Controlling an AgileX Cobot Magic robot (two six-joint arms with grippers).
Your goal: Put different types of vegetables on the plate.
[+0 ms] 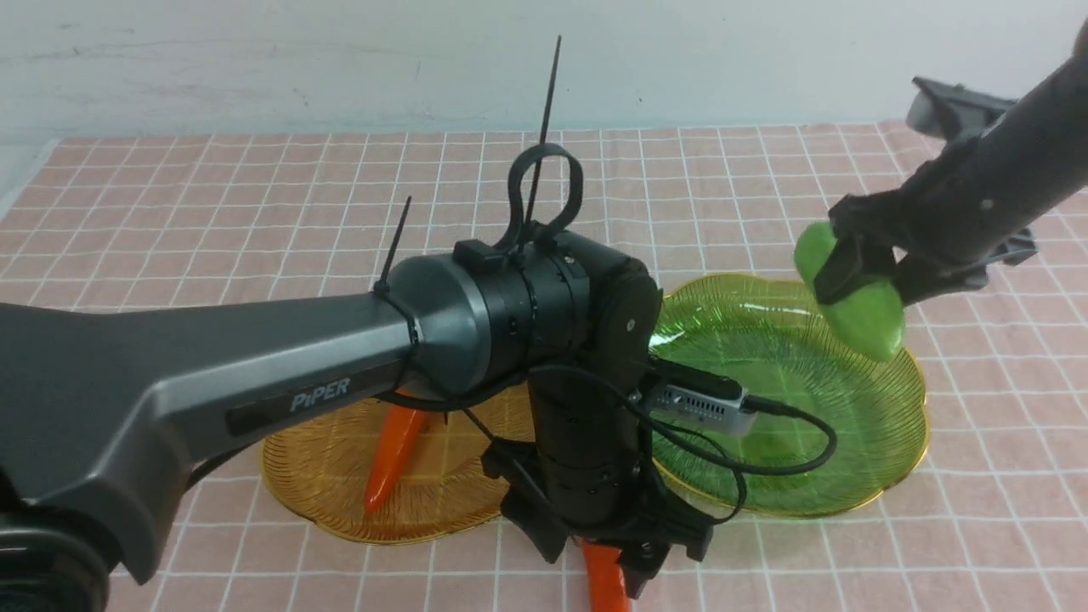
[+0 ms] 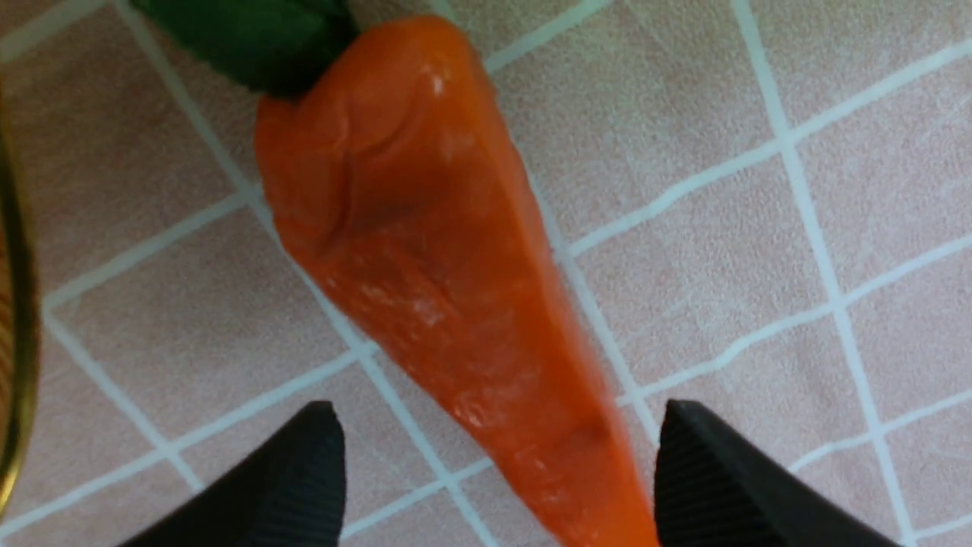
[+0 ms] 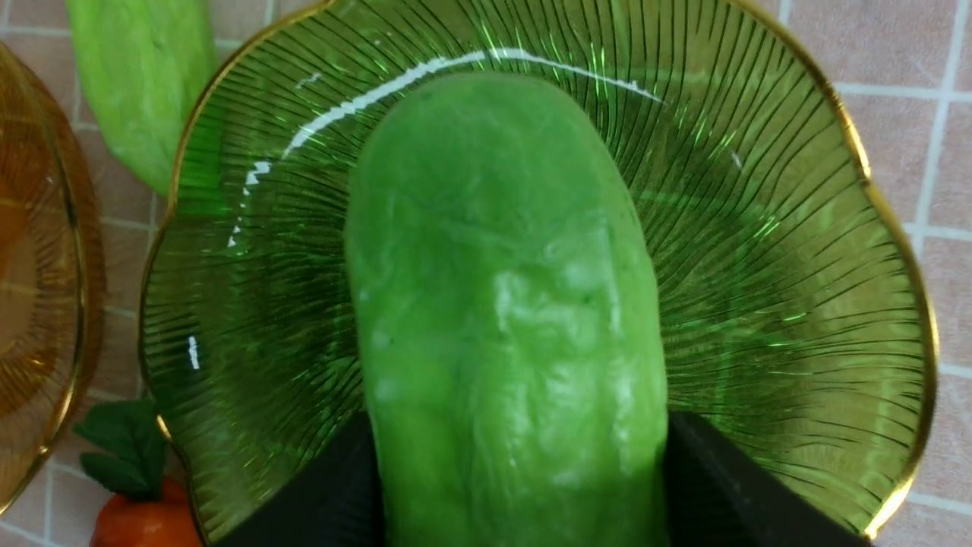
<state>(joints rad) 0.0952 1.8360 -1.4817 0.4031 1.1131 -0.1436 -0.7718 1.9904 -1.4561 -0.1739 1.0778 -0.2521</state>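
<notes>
My right gripper (image 1: 860, 274) is shut on a light green gourd (image 1: 858, 310) and holds it in the air over the green glass plate (image 1: 816, 459). In the right wrist view the gourd (image 3: 501, 304) sits between the fingers above the plate (image 3: 797, 251). A second gourd (image 3: 137, 83) lies on the cloth beside that plate. My left gripper (image 1: 620, 552) is low at the near edge, open, with its jaws on either side of an orange carrot (image 2: 425, 251) lying on the cloth. Another carrot (image 1: 393, 455) lies on the amber plate (image 1: 323, 484).
The left arm (image 1: 255, 382) fills the foreground of the front view and hides part of both plates. The amber plate's gold rim (image 2: 15, 342) is close beside the left gripper. The pink checked cloth (image 1: 255, 195) covers the table up to the white wall.
</notes>
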